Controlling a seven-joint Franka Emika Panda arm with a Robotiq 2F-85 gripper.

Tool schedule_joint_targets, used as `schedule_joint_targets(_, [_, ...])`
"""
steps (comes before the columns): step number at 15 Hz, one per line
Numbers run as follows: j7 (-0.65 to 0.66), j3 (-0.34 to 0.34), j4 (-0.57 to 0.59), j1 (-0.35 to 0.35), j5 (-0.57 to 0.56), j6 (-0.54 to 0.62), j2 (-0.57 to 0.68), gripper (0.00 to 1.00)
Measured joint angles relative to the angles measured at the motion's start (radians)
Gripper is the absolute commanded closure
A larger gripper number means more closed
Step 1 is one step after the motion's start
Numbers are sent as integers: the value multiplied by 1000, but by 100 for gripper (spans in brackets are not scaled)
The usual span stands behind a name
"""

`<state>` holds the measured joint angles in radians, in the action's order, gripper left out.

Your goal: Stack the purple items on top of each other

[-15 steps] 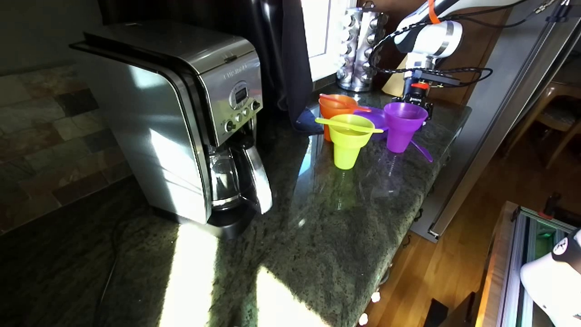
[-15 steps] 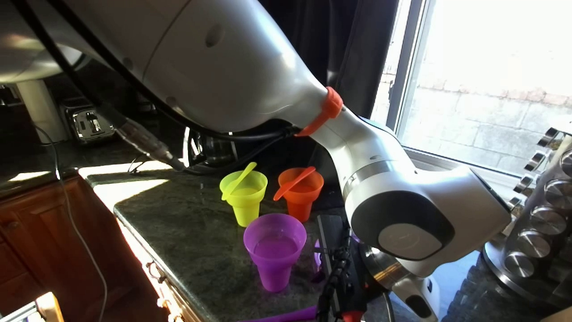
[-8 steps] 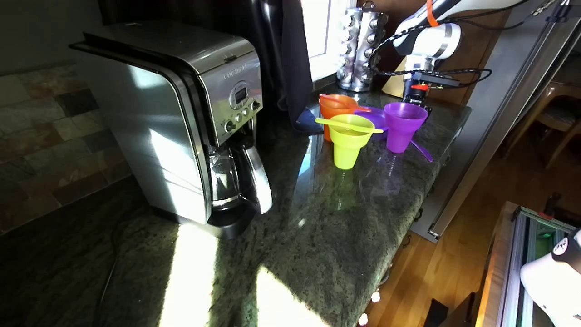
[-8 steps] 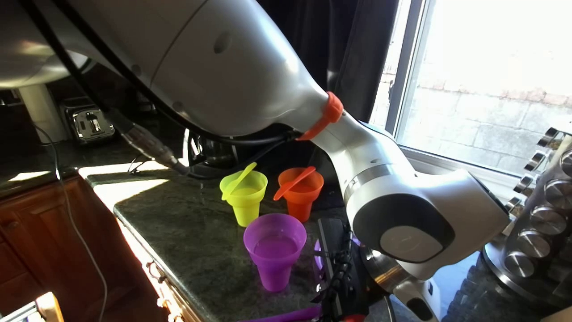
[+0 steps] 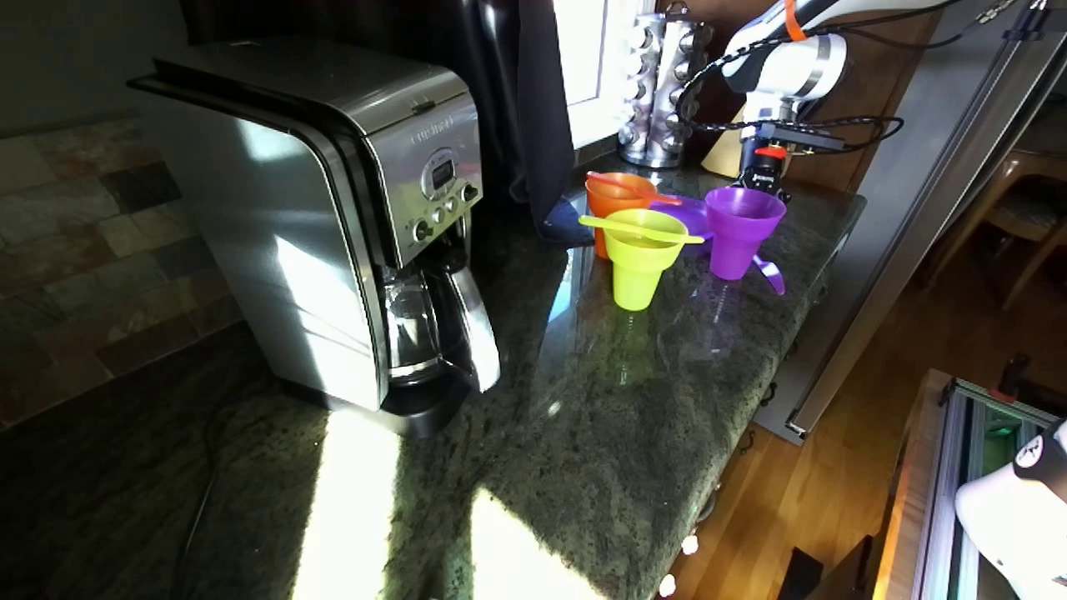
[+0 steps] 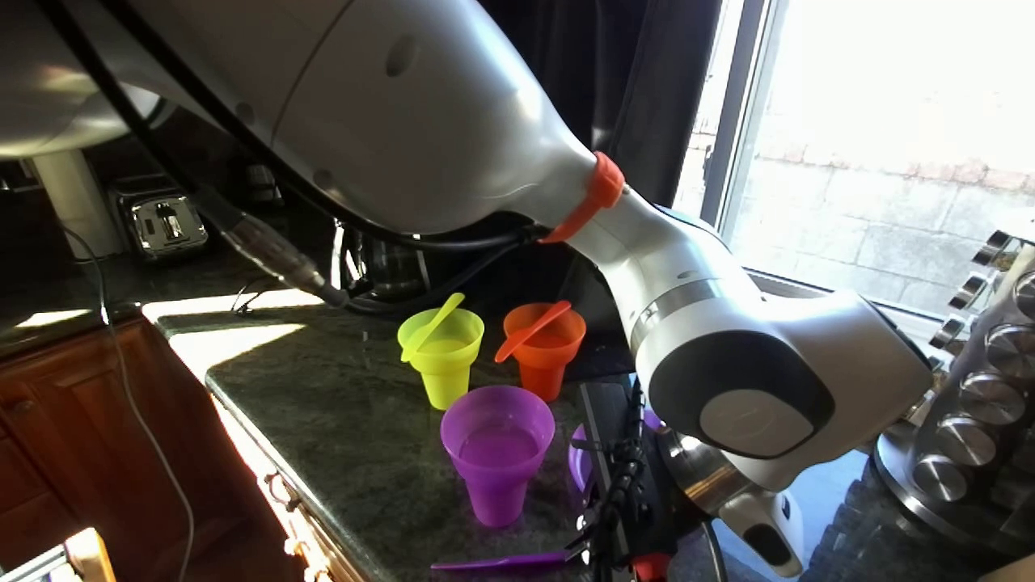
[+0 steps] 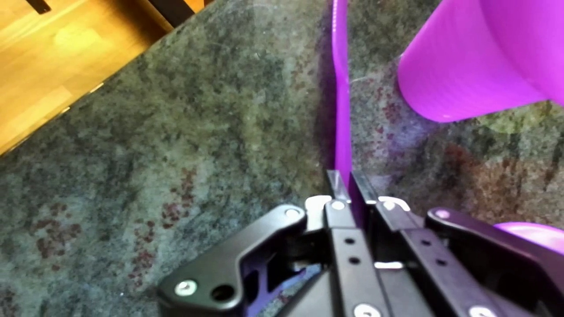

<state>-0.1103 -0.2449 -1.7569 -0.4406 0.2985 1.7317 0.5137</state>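
Currently: gripper [image 7: 348, 180], pinching one purple spoon [image 7: 343, 110] near the front edge of the counter [image 5: 633, 433]; one purple cup [image 6: 497, 465], upright, farther in from that edge; one purple dish [image 5: 688, 215], partly hidden, toward the back edge; yellow-green cup [image 6: 447, 380], yellow-green spoon [image 6: 433, 327] across its rim; orange cup [image 6: 547, 373], nearest the back edge, orange spoon [image 6: 534, 331] likewise.
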Motion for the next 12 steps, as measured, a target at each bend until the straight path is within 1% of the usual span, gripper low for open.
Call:
schedule_joint_targets(1, [0,0,3,-1,0,-2,0,100])
schedule_joint_targets(5, [0,-1,3,-4,-5,-2,8,99])
schedule_joint_targets(6, [-1,-1,3,-4,-8,-2,11,74])
schedule_joint_targets(7, [-2,-1,3,-4,-11,-2,14,74])
schedule_joint_targets(8, [-7,-1,3,-4,-11,-2,15,71])
schedule_joint_targets(9, [-11,-1,3,-4,-11,-2,15,62])
schedule_joint_targets(10, [-16,-1,3,-4,-11,-2,14,56])
schedule_joint_targets(11, [-22,0,3,-4,-11,-2,13,47])
schedule_joint_targets(12, [-26,0,3,-4,-11,-2,12,40])
